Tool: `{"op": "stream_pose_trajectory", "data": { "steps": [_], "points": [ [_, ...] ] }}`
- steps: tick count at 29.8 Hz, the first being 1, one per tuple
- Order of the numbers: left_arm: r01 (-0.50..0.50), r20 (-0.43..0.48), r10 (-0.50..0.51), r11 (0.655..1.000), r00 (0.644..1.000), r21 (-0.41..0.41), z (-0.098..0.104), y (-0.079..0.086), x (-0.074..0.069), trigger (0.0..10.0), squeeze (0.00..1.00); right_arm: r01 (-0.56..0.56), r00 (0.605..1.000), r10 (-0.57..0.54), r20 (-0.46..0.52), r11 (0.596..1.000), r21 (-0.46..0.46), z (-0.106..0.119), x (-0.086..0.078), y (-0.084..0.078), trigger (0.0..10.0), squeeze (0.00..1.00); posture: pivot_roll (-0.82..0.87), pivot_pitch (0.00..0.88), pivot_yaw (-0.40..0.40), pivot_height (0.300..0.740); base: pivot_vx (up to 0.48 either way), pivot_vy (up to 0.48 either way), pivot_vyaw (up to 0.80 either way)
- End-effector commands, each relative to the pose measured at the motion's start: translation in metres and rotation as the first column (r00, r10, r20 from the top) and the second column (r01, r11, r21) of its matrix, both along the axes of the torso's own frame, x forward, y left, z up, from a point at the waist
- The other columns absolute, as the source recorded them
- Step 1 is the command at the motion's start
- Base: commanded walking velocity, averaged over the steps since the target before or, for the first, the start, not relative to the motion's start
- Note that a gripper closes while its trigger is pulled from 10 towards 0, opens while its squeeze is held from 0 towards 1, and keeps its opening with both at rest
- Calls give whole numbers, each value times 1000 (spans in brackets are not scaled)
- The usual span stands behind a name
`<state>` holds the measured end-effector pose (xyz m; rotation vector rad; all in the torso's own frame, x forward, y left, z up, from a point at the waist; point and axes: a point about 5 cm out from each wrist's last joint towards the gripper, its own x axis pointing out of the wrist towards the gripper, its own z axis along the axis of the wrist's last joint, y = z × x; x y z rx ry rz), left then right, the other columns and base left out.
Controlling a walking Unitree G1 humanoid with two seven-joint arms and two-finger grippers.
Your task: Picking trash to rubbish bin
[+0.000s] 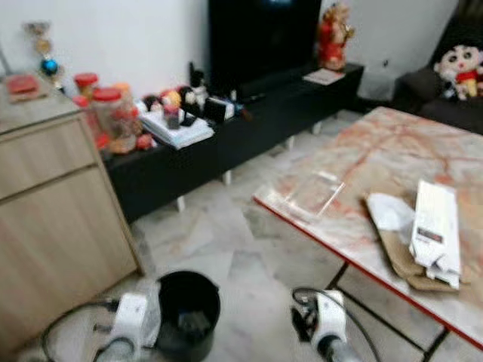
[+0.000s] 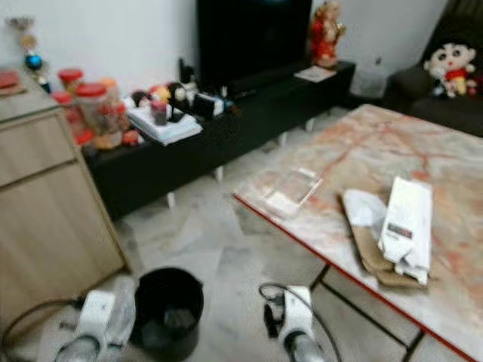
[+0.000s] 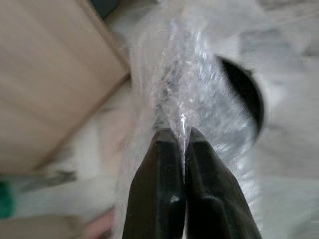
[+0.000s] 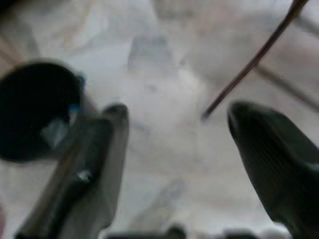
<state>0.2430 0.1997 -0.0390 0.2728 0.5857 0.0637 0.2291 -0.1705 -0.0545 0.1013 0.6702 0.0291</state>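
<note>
Left wrist view: the left gripper [image 3: 184, 137] pinches clear plastic wrap [image 3: 189, 79] beside the black bin [image 1: 187, 313], at its 9 o'clock. Right gripper [image 4: 174, 124] gapes empty. Table [image 1: 362, 158] litter, at 2 o'clock, awaits.

black bin [image 1: 187, 313], clear plastic wrap [image 3: 184, 94], pink-veined marble table [image 1: 392, 162], beige cabinet [image 1: 53, 204]

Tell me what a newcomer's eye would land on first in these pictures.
First, the left gripper, fingers shut on a piece of clear plastic wrap, held low beside the black rubbish bin on the tiled floor. Next, the marble table on the right, carrying a white package on brown paper and a clear plastic sheet. The right gripper hangs open above the floor.
</note>
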Motion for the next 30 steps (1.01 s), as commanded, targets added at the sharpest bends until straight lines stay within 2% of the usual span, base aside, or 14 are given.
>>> {"op": "stream_pose_trajectory", "data": {
  "steps": [1, 17, 24, 30],
  "points": [
    [-20, 3, 19, 999, 1000, 33, 3, 14, -1, 10000, 0, -21, 999, 21, 32, 1000, 16, 6, 9, 11, 10000, 0, 181, 0, -35, 740, 322, 0, 0],
    [-20, 7, 19, 999, 1000, 31, 3, 14, 0, 10000, 0, -34, 999, 33, 27, 999, 16, 5, 9, 13, 10000, 0, 183, 1, -34, 740, 323, 0, 0],
    [-20, 15, 20, 999, 1000, 29, 4, 14, 1, 10000, 0, -64, 998, 64, 17, 998, -6, 4, 7, 14, 10000, 0, 181, 4, -36, 740, 324, 0, 800],
    [-15, 38, 14, 1000, 999, 16, 6, 12, 4, 10000, 0, -55, 998, 55, 20, 998, 10, 4, 7, 15, 10000, 0, 181, 4, -36, 740, 0, 0, 746]
  ]
}}
